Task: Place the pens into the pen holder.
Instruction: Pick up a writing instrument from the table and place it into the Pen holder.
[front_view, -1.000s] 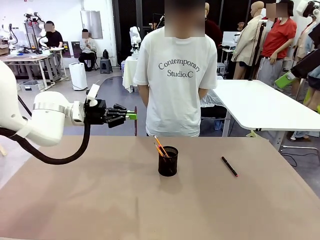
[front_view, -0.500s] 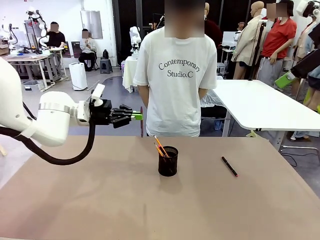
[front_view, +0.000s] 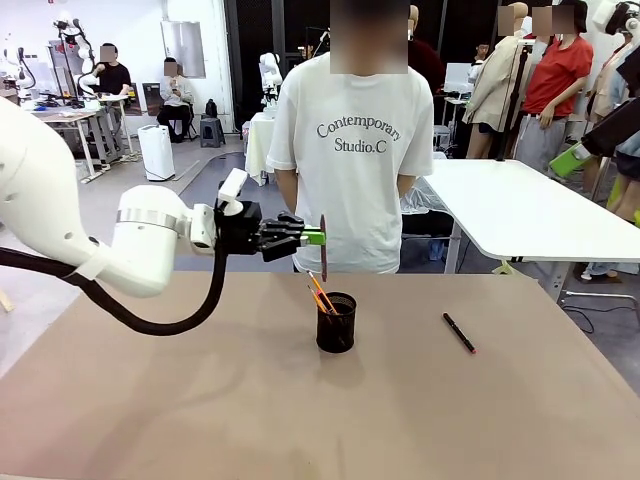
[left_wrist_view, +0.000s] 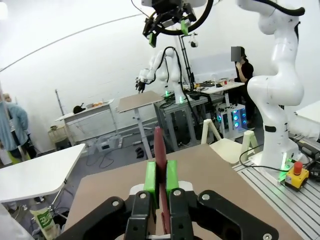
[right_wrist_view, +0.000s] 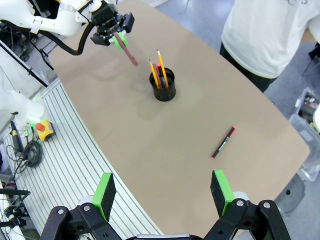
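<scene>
Tan table (front_view: 200, 400): black pen holder (front_view: 336, 325), orange pencils (front_view: 321, 292) inside.

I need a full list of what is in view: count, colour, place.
table: one, brown, between robot and person
pen holder: one, black mesh, table middle
pencils: two, yellow-orange, standing in the pen holder
black pen: one, black, lying right of the pen holder
brown pen: one, pinkish-brown, held upright above the table
person: one, white T-shirt, far side
left gripper: one, black, shut on the brown pen
right gripper: one, black, open above the table
</scene>
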